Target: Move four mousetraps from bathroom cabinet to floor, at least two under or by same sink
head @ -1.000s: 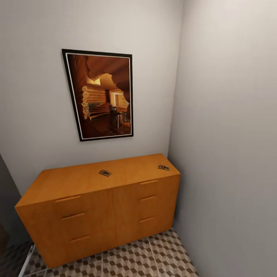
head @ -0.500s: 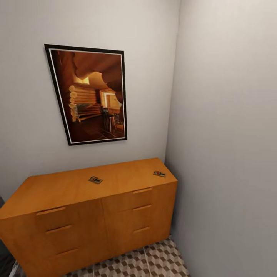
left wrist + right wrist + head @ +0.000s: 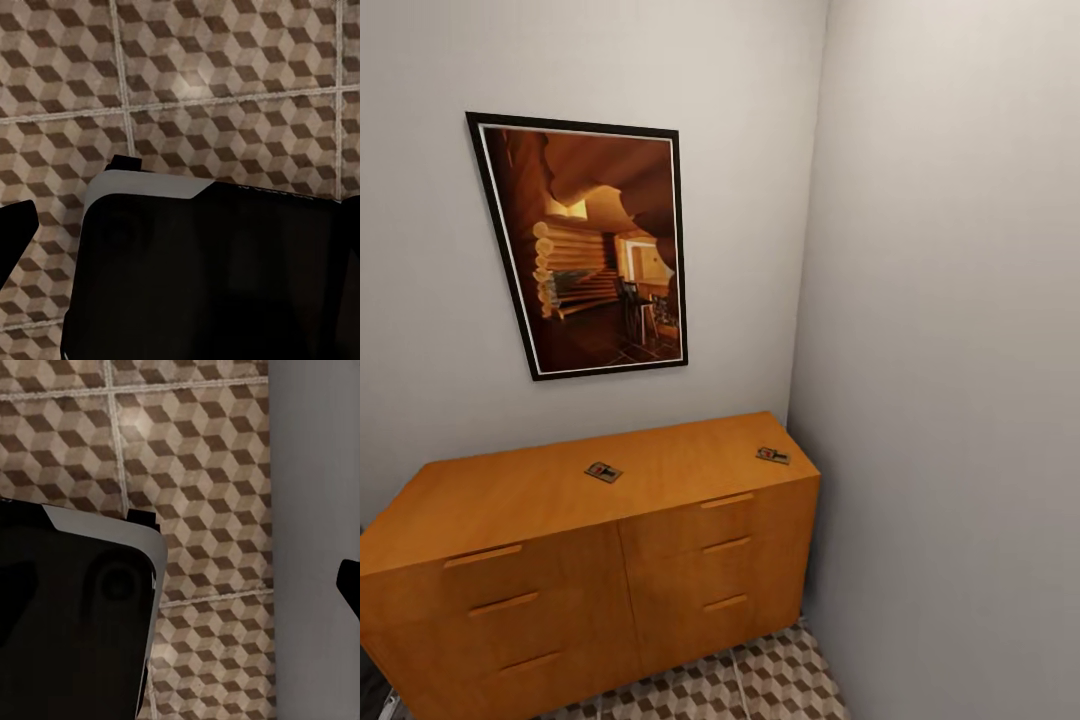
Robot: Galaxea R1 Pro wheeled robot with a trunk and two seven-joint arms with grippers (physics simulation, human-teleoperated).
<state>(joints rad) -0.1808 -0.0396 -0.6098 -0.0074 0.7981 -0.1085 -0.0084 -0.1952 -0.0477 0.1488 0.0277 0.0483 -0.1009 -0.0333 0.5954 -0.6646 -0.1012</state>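
Observation:
The orange-brown cabinet [image 3: 510,500] stands against the back wall, in the room's corner. Two mousetraps lie on its top: one mousetrap [image 3: 603,471] near the middle, the other mousetrap [image 3: 772,456] by the right end. All drawer and door fronts are closed. A strip of the cube-patterned bathroom floor [image 3: 760,680] runs in front of the cabinet, and the same floor [image 3: 225,75] [image 3: 210,472] lies under both wrist cameras. A dark fingertip [image 3: 15,232] edges the left wrist view and another fingertip [image 3: 350,585] the right wrist view. Their opening is not visible.
A framed picture [image 3: 590,250] hangs above the cabinet. A plain wall [image 3: 960,400] closes the right side, close to the cabinet's end, and the same wall [image 3: 315,510] stands beside the right arm. The robot's black base [image 3: 210,277] [image 3: 67,615] covers part of the floor.
The head camera has shifted, so cabinet and picture sit further left and slightly larger in the frame. The two mousetraps have not moved on the cabinet top.

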